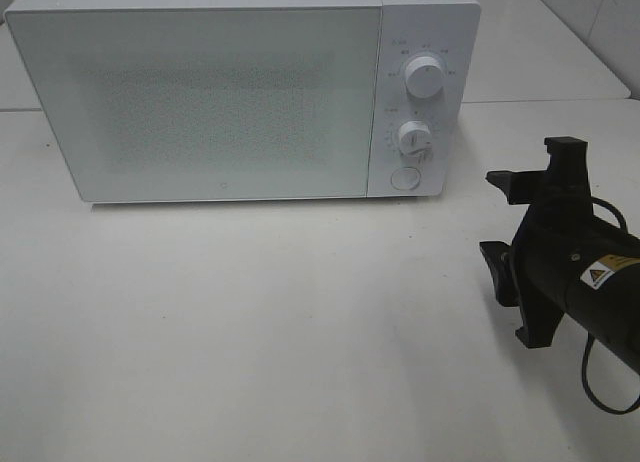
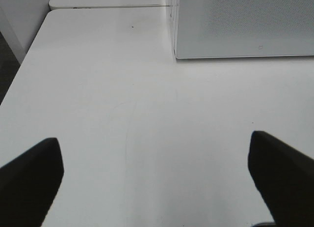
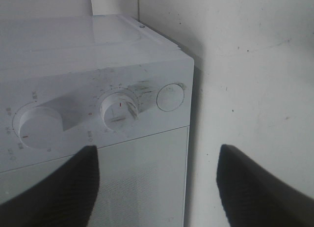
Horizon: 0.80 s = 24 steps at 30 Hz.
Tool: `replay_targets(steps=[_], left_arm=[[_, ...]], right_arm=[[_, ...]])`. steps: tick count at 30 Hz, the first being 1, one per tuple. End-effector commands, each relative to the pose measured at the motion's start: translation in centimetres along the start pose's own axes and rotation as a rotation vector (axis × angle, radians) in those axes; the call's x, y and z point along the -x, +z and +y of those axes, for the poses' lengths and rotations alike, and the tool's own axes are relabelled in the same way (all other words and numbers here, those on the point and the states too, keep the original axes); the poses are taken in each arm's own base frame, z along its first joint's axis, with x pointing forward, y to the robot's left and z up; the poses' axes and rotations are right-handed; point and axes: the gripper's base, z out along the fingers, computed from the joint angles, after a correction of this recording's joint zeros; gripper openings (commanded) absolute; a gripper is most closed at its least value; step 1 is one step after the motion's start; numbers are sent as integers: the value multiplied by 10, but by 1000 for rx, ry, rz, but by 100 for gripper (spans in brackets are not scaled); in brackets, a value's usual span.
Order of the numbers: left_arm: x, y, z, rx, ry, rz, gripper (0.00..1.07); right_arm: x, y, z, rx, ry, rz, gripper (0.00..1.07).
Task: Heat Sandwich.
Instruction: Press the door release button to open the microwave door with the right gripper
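Observation:
The sandwich is out of view in every frame. A white microwave (image 1: pixel 200 92) stands at the back of the table with its door closed. My right gripper (image 1: pixel 500 222) hovers right of the microwave's control panel, open, with nothing between its fingers. The right wrist view shows the right gripper (image 3: pixel 157 187) facing the panel's lower dial (image 3: pixel 117 109) and the round button (image 3: pixel 170 97). In the left wrist view my left gripper (image 2: pixel 157 183) is open wide over bare table, short of the microwave's corner (image 2: pixel 176 50).
The panel carries an upper dial (image 1: pixel 425 79), a lower dial (image 1: pixel 413 137) and a round button (image 1: pixel 404 178). The white table (image 1: pixel 250 332) stretches in front of the microwave. Its left edge (image 2: pixel 19 74) shows in the left wrist view.

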Motion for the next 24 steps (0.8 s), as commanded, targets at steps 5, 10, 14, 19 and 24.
replay_targets(steps=[5,10,14,19,24], left_arm=[[-2,-3,-1,-10,0,-31,97],[-2,-3,-1,-10,0,-31,97],[-2,-3,-1,-10,0,-31,97],[-2,-3,-1,-10,0,-31,97],[-2,-3,-1,-10,0,-31,97]], right_arm=[[-1,0,2,15,39,8,44],[-1,0,2,14,37,8,14],[-2,0,1,5,4,15,0],[-2,0,-1,-14,19,17,0],[-2,0,-1,-13,20,17,0]])
